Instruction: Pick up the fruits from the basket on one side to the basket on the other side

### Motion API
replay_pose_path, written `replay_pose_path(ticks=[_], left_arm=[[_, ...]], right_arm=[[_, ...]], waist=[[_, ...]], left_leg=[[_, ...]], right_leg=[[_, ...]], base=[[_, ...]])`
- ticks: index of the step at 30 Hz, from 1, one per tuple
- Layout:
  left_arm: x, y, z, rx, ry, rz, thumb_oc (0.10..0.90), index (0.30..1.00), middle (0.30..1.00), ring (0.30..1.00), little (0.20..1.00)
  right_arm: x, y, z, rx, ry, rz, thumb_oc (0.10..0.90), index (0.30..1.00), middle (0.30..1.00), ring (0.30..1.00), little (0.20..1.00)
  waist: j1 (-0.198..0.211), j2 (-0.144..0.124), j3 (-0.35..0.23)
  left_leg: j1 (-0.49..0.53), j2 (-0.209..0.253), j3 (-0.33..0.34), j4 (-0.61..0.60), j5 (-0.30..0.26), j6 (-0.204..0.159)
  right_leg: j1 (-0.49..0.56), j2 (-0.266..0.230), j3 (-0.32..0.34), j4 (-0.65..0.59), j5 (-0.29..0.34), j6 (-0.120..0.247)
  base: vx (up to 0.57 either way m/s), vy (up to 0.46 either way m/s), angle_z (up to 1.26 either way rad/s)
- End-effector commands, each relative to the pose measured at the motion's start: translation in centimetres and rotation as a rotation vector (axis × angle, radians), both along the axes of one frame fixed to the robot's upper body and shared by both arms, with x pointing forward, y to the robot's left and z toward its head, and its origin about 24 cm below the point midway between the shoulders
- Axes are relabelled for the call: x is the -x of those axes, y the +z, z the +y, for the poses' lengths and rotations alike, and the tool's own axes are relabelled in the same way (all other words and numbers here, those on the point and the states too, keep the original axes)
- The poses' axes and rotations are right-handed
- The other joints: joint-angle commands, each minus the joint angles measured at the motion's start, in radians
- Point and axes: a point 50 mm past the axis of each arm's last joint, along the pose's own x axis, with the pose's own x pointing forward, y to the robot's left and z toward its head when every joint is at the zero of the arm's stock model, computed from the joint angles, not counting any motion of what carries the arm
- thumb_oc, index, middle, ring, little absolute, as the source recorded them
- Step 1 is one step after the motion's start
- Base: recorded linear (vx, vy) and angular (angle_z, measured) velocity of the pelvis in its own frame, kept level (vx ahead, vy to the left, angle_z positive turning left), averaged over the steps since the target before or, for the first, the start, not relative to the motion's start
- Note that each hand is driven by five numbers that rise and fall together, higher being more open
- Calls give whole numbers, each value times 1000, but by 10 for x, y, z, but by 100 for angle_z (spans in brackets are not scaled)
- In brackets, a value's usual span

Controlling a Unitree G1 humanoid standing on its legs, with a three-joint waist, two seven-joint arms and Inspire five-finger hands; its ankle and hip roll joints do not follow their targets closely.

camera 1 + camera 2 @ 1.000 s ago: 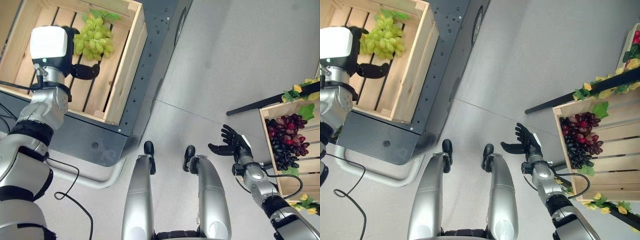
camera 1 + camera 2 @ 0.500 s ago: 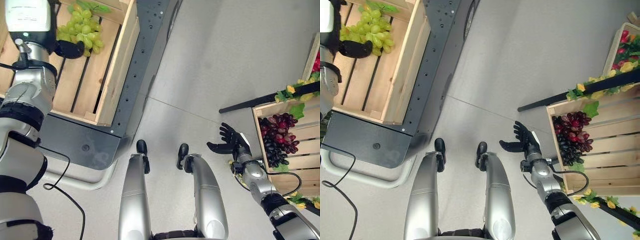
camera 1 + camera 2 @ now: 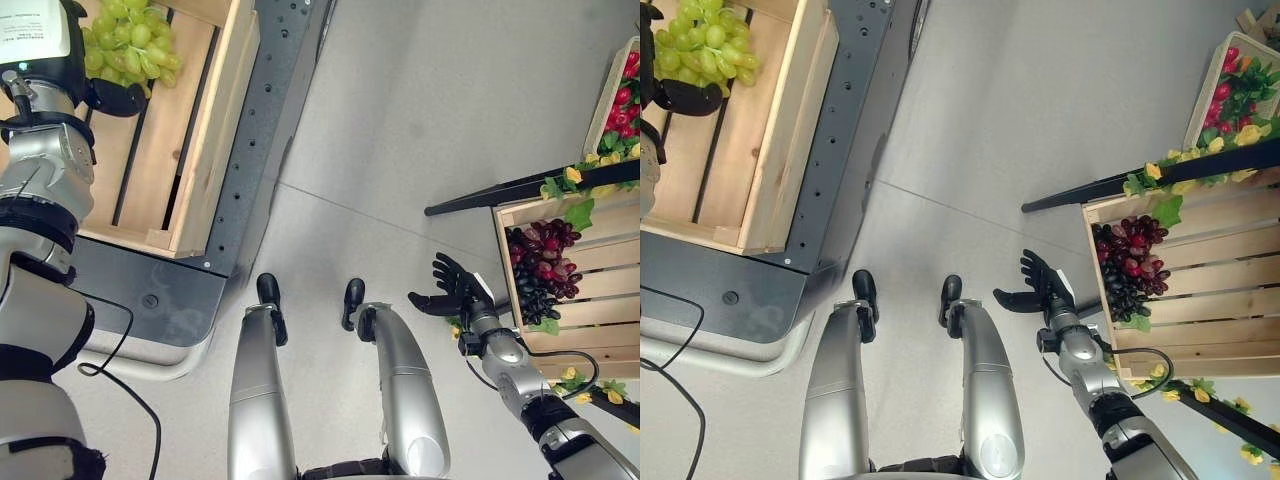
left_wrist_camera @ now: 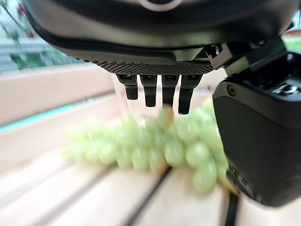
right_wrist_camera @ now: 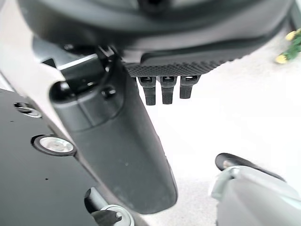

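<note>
Grapes are your item under inspection: the green grape bunch [image 3: 128, 42] lies on the slatted bottom of the left wooden crate [image 3: 215, 130], near its far end. Your left hand [image 3: 112, 97] sits inside that crate, right beside the bunch. From the head views you can only make out the dark thumb at the edge of the grapes; whether it touches them cannot be told there. Your left wrist view supplies what the head views lack: the fingers [image 4: 150, 92] hang straight above the bunch, the thumb stands off to one side, and nothing is clasped. The hand is relaxed and empty.

Your right hand [image 3: 1037, 290] is held over the grey floor [image 3: 1040, 120], well apart from the left crate and near the right wooden crate [image 3: 1200, 300]. Its fingers are spread, palm bare, holding nothing; the right wrist view confirms straight fingers over plain floor. The right crate holds a dark red and black grape bunch [image 3: 1127, 262], with leaf and yellow flower trim along its rim. A further crate [image 3: 1230, 90] beyond it carries red fruit.
</note>
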Motion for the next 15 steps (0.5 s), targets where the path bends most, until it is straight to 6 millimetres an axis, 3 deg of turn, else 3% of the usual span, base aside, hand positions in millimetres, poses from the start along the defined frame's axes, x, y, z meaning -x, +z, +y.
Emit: replay_pose_path(ticks=[1, 6, 12, 13, 14, 15], left_arm=[[8, 48, -1, 84, -75, -30, 800, 900, 900, 900, 900], [0, 25, -2, 225, -131, 157, 800, 900, 900, 900, 900], [5, -1, 20, 339, -15, 385, 800, 900, 900, 900, 900], [8, -6, 25, 351, 4, 415, 547, 521, 521, 521, 521], [8, -6, 26, 353, 7, 414, 400, 300, 300, 300, 300], [9, -7, 27, 359, 10, 427, 400, 300, 300, 300, 300]], right_arm=[[6, 18, -26, 72, -53, -88, 800, 900, 900, 900, 900], [3, 28, -26, 91, -35, -120, 800, 900, 900, 900, 900], [1, 34, -31, 99, -50, -123, 800, 900, 900, 900, 900], [1, 35, -35, 101, -61, -122, 800, 900, 900, 900, 900], [1, 35, -36, 100, -64, -121, 800, 900, 900, 900, 900], [1, 35, -39, 99, -73, -119, 800, 900, 900, 900, 900]], waist=[[10, 1, -10], [1, 7, -10], [-11, 17, -10], [-14, 21, -10], [-15, 22, -10], [-17, 25, -10]], left_leg=[[138, -47, 112, -101, -148, 46], [136, -49, 118, -106, -142, 46], [154, -47, 130, -111, -141, 44], [161, -45, 134, -110, -140, 44], [164, -44, 135, -111, -140, 44], [173, -44, 139, -112, -142, 44]], right_leg=[[39, 51, -6, -86, 56, 5], [34, 54, 2, -92, 62, 5], [45, 53, 11, -98, 62, 4], [48, 52, 15, -97, 63, 4], [50, 51, 16, -97, 63, 4], [56, 51, 19, -97, 61, 4]], base=[[0, 0, 0], [-4, 7, -2], [-3, 8, -5], [0, 0, 0], [-1, 18, -4], [0, 6, -5]])
